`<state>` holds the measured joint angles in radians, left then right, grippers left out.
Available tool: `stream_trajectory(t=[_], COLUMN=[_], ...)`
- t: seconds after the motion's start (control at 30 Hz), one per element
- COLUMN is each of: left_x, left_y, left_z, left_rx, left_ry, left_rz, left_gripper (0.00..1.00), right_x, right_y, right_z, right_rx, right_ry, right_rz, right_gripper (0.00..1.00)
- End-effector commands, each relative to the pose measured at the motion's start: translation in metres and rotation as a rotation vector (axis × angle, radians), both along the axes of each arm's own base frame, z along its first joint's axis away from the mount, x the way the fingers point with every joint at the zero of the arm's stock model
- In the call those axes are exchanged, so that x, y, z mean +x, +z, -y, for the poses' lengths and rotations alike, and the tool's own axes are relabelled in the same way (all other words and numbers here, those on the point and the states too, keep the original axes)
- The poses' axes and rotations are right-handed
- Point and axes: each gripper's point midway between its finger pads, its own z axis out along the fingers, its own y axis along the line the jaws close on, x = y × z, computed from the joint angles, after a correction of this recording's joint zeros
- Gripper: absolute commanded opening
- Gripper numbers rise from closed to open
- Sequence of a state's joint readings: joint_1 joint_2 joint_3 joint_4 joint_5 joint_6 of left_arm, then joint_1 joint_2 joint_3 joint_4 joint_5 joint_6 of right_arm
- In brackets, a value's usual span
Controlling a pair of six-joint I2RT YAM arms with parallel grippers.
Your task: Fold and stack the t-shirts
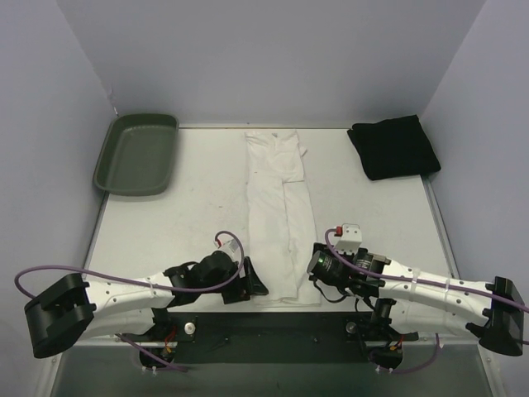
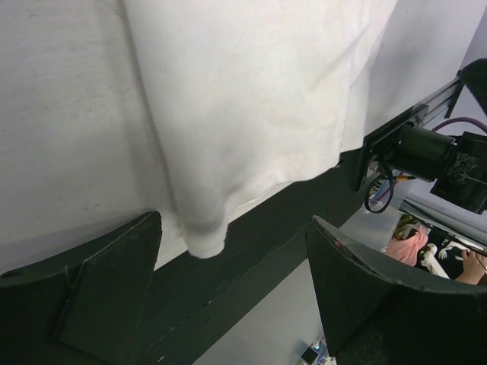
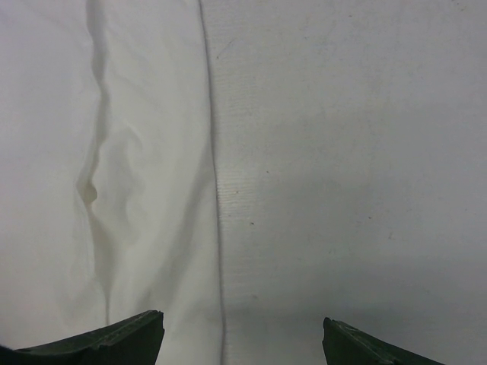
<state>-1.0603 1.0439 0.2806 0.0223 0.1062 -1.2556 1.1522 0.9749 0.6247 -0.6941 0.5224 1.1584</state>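
White table (image 1: 182, 223) under two claws. Tray (image 1: 106, 157) lies far beyond the left claw (image 1: 254, 281), spread wide at the white shirt (image 1: 281, 207)'s near hem. Opposite, the right claw (image 3: 243, 327), spread too, flanks the shirt's other edge; folded black shirt (image 1: 393, 146) lies far beyond it.

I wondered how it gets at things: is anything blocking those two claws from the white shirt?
Nothing visible is. The left gripper and right gripper, both open, sit right at the near end of the white shirt, one each side. The green tray and the black shirt lie off at the far corners.
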Motion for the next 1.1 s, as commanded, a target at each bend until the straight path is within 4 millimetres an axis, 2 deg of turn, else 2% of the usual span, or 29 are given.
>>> stream_trajectory(t=[0.0,0.17,0.23,0.27,0.33,0.37,0.47,0.63,0.8,0.87,0.93,0.97,1.07], left_x=[-0.004,-0.009,-0.011,-0.012,-0.012,-0.012,-0.013,-0.013,-0.007,-0.004,-0.004,-0.003,-0.003], left_y=[-0.020,-0.025,-0.026,-0.027,-0.028,-0.030,-0.034,-0.034,-0.023,-0.018,-0.022,-0.019,-0.021], left_z=[-0.003,0.001,0.002,0.002,0.002,0.001,0.000,0.000,-0.006,-0.010,-0.020,-0.021,-0.026], left_rx=[0.050,0.056,0.057,0.058,0.058,0.065,0.073,0.066,0.064,0.068,0.104,0.093,0.100], left_ry=[0.003,-0.003,-0.002,-0.004,-0.003,-0.003,-0.003,-0.001,0.023,0.041,0.055,0.058,0.067], left_rz=[-0.019,-0.039,-0.044,-0.043,-0.043,-0.047,-0.054,-0.050,-0.018,-0.001,-0.008,0.001,-0.002], left_gripper=[0.86,0.77,0.70,0.57,0.37,0.17,0.00,0.00,0.00,0.00,0.00,0.00,0.00], right_x=[-0.002,-0.003,-0.003,-0.003,-0.004,-0.003,-0.004,-0.006,-0.013,-0.019,-0.022,-0.029,-0.036], right_y=[-0.003,-0.006,-0.007,-0.007,-0.008,-0.009,-0.011,-0.014,-0.023,-0.032,-0.037,-0.046,-0.056], right_z=[0.010,0.012,0.012,0.011,0.011,0.010,0.008,0.002,-0.005,-0.007,-0.017,-0.017,-0.022], right_rx=[-0.012,-0.010,-0.010,-0.008,-0.007,-0.004,0.001,0.026,0.086,0.119,0.188,0.197,0.237], right_ry=[-0.026,-0.030,-0.030,-0.029,-0.027,-0.027,-0.024,-0.016,-0.014,-0.011,-0.019,-0.012,-0.013], right_rz=[0.004,0.005,0.004,0.003,-0.003,-0.002,-0.007,-0.023,-0.054,-0.080,-0.095,-0.126,-0.146], right_gripper=[0.85,0.85,0.85,0.85,0.85,0.85,0.85,0.85,0.84,0.82,0.81,0.80,0.72])
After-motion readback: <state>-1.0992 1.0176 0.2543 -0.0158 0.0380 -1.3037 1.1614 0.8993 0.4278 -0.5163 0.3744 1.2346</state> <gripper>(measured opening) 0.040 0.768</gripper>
